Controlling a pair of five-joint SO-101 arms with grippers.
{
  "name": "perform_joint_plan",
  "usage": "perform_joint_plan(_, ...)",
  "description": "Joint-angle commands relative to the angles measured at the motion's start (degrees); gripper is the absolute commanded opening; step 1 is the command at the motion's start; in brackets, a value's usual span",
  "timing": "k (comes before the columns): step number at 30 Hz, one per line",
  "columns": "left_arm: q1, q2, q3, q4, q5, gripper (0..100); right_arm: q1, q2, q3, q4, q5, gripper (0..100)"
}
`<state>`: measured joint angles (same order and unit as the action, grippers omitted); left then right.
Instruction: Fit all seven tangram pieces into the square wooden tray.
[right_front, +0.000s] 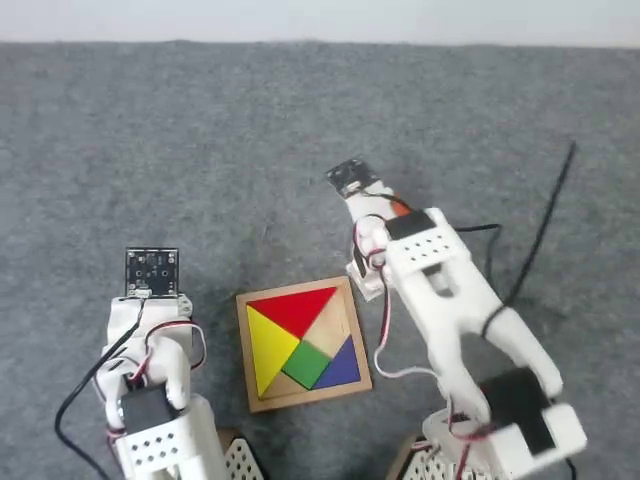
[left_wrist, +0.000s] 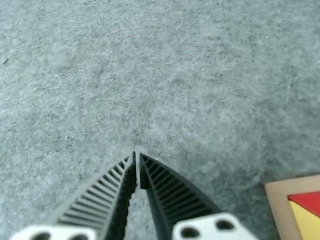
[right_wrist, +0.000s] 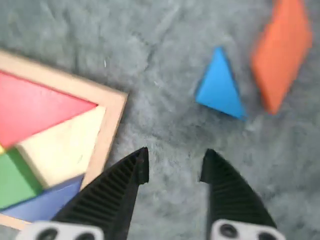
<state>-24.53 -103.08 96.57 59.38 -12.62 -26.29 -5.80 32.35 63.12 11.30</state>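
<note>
You're mid-fill: the wooden tray (right_front: 300, 400), near the table's (right_front: 200, 140) front edge, still has a pale gap. Your right gripper (right_wrist: 175, 152) hangs wide apart beside its rim and the left gripper (left_wrist: 138, 156) is pinched closed. The next move is probably to grasp the blue triangle (right_wrist: 220, 82), which lies beside the orange parallelogram (right_wrist: 281, 52).

Looked steeply down from high off the arms, over the whole table (right_front: 200, 130), arms at the near edge. From the left wrist, faced down close to the table, catching the tray (left_wrist: 278, 200) corner. From the right wrist, equally close, shared the tray's right rim with the overhead view.
</note>
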Motion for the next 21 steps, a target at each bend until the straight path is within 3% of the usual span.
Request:
perform_joint_plan(1,-0.09,-1.14,-0.13,0.35,-0.53,1,0.92,3.47,-5.71,-0.84,5.27,20.6)
perform_joint_plan(14,0.00,-1.14,-0.13,0.35,-0.53,1,1.36,7.78,-9.14,-1.27,28.04,20.5)
perform_joint_plan(21,0.09,-1.14,-0.13,0.35,-0.53,1,7.96,7.69,-8.97,-8.57,44.31,20.5)
